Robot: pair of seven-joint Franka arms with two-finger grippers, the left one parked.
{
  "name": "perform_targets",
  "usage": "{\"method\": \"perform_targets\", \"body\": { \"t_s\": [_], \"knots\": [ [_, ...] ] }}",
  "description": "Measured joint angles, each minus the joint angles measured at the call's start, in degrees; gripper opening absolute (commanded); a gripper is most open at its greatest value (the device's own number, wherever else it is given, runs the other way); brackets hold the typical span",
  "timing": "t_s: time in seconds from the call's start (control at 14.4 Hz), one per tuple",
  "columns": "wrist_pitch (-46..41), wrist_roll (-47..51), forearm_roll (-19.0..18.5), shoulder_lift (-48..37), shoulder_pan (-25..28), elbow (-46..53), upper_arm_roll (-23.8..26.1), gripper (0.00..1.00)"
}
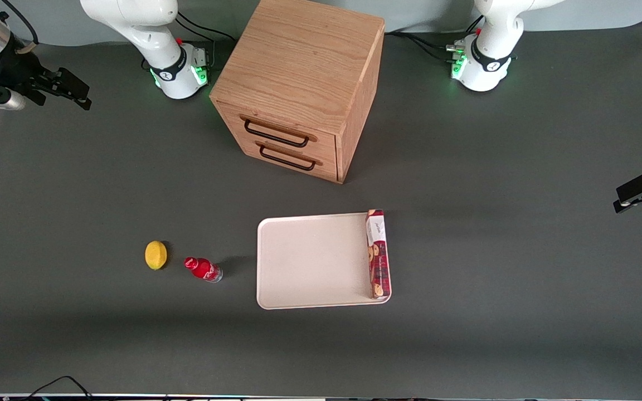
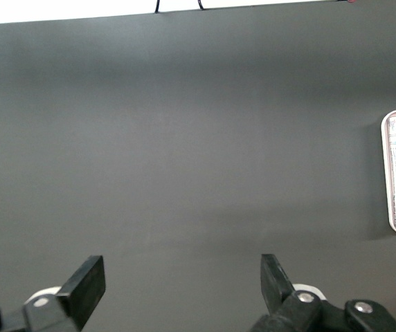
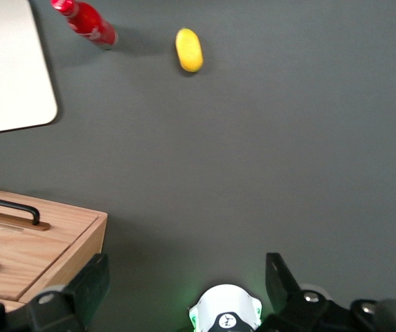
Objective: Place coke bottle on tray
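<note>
The coke bottle (image 1: pixel 203 269), tiny with a red cap, red label and clear base, stands upright on the dark table, between a yellow fruit and the tray. It also shows in the right wrist view (image 3: pixel 87 23). The cream-white tray (image 1: pixel 310 262) lies flat beside it, also seen in the right wrist view (image 3: pixel 7 69). My right gripper (image 1: pixel 84 93) hangs open and empty at the working arm's end of the table, far from the bottle and farther from the front camera. Its fingers stand wide apart in the right wrist view (image 3: pixel 184 277).
A yellow lemon-like fruit (image 1: pixel 156 255) lies beside the bottle. A long red cookie box (image 1: pixel 378 253) lies on the tray's edge toward the parked arm. A wooden two-drawer cabinet (image 1: pixel 298 83) stands farther from the front camera than the tray.
</note>
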Motion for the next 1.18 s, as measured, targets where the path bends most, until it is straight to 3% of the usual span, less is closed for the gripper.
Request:
{"method": "perform_targets", "body": {
  "t_s": [0.35, 0.56, 0.83, 1.18],
  "knots": [
    [0.03, 1.89, -0.1, 21.39, 1.61, 21.02, 7.75, 1.0],
    [3.27, 3.72, -5.47, 36.39, 2.87, 29.59, 9.34, 1.0],
    [14.88, 10.59, -9.7, 49.31, 3.99, 31.99, 9.6, 1.0],
    [25.63, 15.92, -11.9, 56.96, 5.39, 30.34, 9.81, 1.0]
  ]
}}
